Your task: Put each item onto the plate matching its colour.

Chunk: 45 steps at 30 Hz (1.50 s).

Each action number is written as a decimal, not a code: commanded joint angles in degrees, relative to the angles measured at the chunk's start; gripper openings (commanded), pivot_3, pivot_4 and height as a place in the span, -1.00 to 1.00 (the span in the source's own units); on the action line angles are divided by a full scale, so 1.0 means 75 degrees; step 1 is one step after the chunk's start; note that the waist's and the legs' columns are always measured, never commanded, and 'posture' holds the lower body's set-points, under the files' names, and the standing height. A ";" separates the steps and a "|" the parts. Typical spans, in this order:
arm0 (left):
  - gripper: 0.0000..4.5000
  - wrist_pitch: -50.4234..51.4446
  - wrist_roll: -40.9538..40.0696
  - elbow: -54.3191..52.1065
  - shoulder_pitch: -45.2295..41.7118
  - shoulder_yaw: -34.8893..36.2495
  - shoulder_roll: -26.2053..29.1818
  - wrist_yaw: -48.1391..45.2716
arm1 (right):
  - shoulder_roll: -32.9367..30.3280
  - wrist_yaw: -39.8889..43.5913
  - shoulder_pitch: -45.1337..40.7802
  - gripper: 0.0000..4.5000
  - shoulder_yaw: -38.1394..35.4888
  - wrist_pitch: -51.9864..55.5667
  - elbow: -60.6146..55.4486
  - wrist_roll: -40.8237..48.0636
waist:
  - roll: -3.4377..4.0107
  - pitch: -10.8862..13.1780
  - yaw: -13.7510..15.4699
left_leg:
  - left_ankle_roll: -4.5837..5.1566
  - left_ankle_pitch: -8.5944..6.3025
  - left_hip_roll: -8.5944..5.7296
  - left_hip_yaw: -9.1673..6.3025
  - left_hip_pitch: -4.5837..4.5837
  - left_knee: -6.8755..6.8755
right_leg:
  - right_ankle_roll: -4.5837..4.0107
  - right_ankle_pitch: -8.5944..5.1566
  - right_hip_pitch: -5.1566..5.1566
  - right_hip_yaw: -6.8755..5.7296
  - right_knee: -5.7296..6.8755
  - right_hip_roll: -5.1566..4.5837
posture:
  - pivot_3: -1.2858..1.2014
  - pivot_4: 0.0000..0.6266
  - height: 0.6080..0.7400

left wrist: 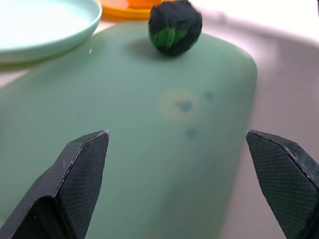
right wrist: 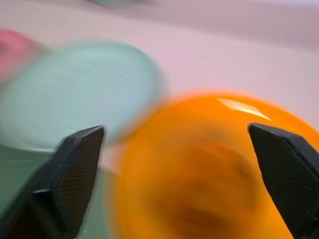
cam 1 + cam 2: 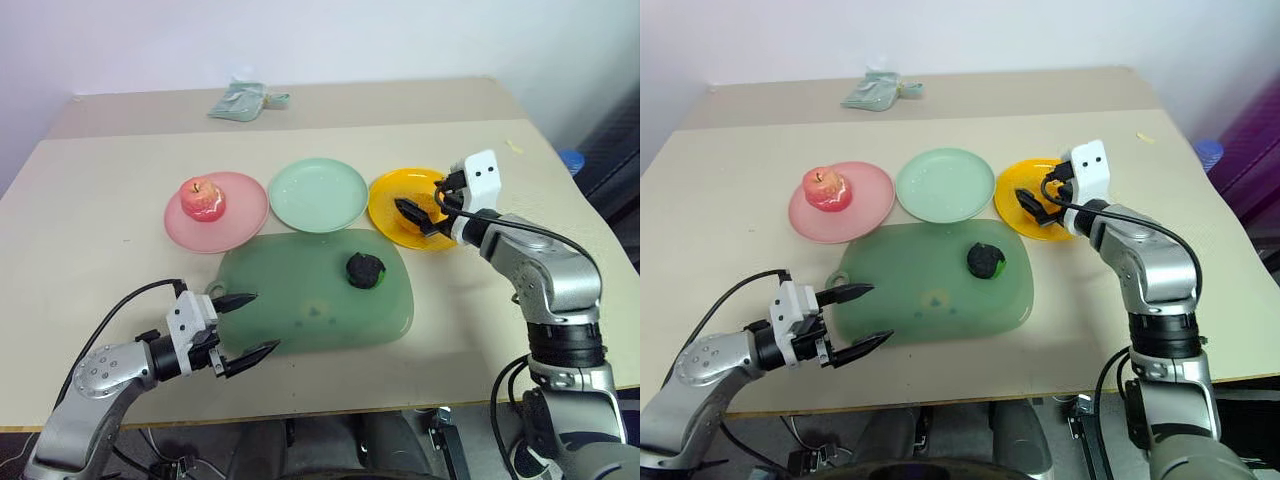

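Silver arms, black cables looping alongside — white-boxed wrists, each hand ending in two black pointed fingers.

Apple pink-red, paler yellowish patch near stem; plate beneath pink; middle plate mint green, plain; plate at 3 o'clock of it yellow-orange, plain; lump black with bright green patch; board translucent green, few darker spots near middle; cloth bundle pale teal, at 12 o'clock; table beige; gripper fingers black, fine cross-hatch texture.
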 commanded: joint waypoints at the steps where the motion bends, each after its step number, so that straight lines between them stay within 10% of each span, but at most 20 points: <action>1: 1.00 -0.0674 0.0068 0.0436 0.0208 0.0247 0.0005 -0.0318 | -0.0625 0.1327 0.0855 0.99 0.0287 -0.0122 -0.1348 0.0615 | 0.0000 -0.0001 0.0036 | 0.0003 -0.0002 0.0003 -0.0004 0.0003 0.0000 | 0.0000 0.0000 0.0012 -0.0005 -0.0012 -0.0001 | 0.03 -0.52 1.00; 7: 1.00 -0.1354 0.0256 0.1297 0.0036 0.0127 -0.0121 -0.0497 | -0.0345 0.1038 0.1272 0.99 0.1215 -0.0004 -0.0967 0.0182 | -0.0004 -0.0009 -0.0013 | 0.0003 -0.0001 -0.0006 -0.0002 0.0017 0.0013 | -0.0002 0.0000 0.0027 -0.0009 -0.0012 0.0001 | 0.03 -0.52 1.00; 13: 1.00 -0.1803 0.0435 0.1886 -0.0020 0.0087 -0.0323 -0.0419 | 0.0120 0.0398 0.0929 0.00 0.1526 0.0169 -0.0633 -0.0184 | -0.0004 -0.0009 -0.0006 | 0.0003 -0.0002 -0.0006 -0.0006 0.0008 0.0008 | -0.0001 0.0001 0.0016 -0.0009 -0.0009 0.0000 | 0.03 -0.52 1.00; 26: 1.00 -0.1438 0.0115 0.1668 -0.0252 0.0724 -0.0327 0.0308 | 0.2732 -0.1375 -0.2775 0.00 0.1626 -0.0819 0.3799 -0.1420 | -0.0002 -0.0009 -0.0060 | 0.0001 -0.0001 -0.0008 -0.0007 0.0009 0.0004 | -0.0004 0.0002 -0.0002 -0.0009 0.0015 0.0003 | 0.03 -0.52 1.00; 30: 1.00 -0.1116 0.0045 0.1007 -0.0028 0.0858 -0.0388 0.0694 | 0.3014 -0.1414 -0.3294 0.58 0.1544 -0.1946 0.4936 -0.1877 | 0.0000 -0.0009 -0.0010 | 0.0000 0.0000 -0.0012 -0.0003 -0.0003 0.0002 | -0.0003 0.0003 -0.0011 -0.0009 0.0011 -0.0017 | 0.03 -0.52 1.00; 32: 1.00 -0.0952 -0.0014 0.0715 0.0073 0.0988 -0.0418 0.0960 | 0.2879 -0.1132 -0.3140 0.98 0.1449 -0.2226 0.4481 -0.1830 | 0.0004 -0.0006 -0.0014 | 0.0000 0.0000 -0.0014 -0.0001 -0.0012 0.0002 | -0.0002 0.0003 -0.0020 -0.0009 0.0010 -0.0028 | 0.03 -0.52 1.00; 45: 1.00 -0.0265 -0.0162 0.1816 -0.0377 0.3024 -0.0080 0.2041 | -0.1405 0.2301 0.2580 0.98 -0.1677 -0.1503 0.0136 0.0288 | 0.0006 -0.0009 -0.0020 | 0.0006 -0.0003 -0.0018 -0.0008 0.0011 0.0003 | 0.0000 0.0002 0.0026 -0.0022 -0.0016 -0.0007 | 0.03 -0.52 1.00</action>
